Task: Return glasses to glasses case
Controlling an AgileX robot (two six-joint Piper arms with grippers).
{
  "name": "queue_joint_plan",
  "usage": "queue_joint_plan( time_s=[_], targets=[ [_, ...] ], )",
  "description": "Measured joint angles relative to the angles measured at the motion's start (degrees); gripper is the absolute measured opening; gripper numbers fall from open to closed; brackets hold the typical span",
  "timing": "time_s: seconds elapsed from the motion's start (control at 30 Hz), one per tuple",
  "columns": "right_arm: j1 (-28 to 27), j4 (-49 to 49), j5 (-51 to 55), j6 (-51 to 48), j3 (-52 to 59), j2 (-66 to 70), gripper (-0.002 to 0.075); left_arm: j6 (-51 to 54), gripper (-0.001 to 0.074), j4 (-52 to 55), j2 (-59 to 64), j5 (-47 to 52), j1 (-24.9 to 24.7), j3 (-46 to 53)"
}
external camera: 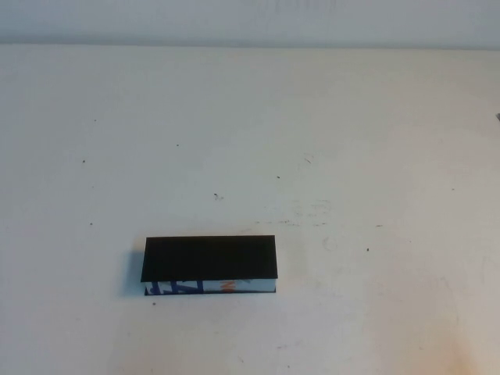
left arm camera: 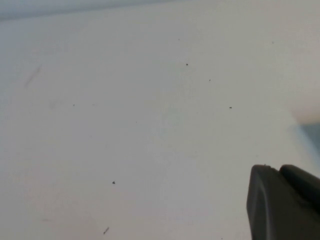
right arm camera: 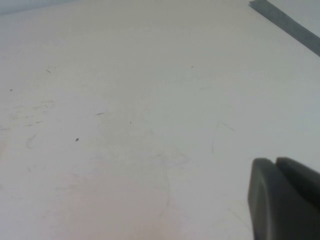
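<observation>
The glasses case (external camera: 209,266) lies on the white table, front left of centre in the high view. It is a black box with its flap lid down flat, and its white front edge with blue and orange marks faces me. The glasses are not in view in any frame. Neither arm shows in the high view. My left gripper (left arm camera: 278,169) hangs over bare table with its two dark fingers together and nothing between them. My right gripper (right arm camera: 274,162) is also shut and empty over bare table.
The white table (external camera: 351,156) carries small dark specks and faint scuffs. Its far edge meets a pale wall at the back. A grey strip (right arm camera: 287,25) lies across the table top in the right wrist view.
</observation>
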Motion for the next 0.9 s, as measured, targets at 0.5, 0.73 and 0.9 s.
queue_joint_plan(
  time_s=[0.5, 0.73, 0.9],
  targets=[
    [0.0, 0.1, 0.0, 0.0, 0.0, 0.0, -0.0011, -0.2, -0.0001, 0.1, 0.0, 1.8, 0.0, 0.0],
    [0.0, 0.1, 0.0, 0.0, 0.0, 0.0, -0.0011, -0.2, -0.0001, 0.1, 0.0, 1.8, 0.0, 0.0],
    [0.0, 0.1, 0.0, 0.0, 0.0, -0.1, -0.0011, -0.2, -0.0001, 0.1, 0.0, 1.8, 0.0, 0.0]
  ],
)
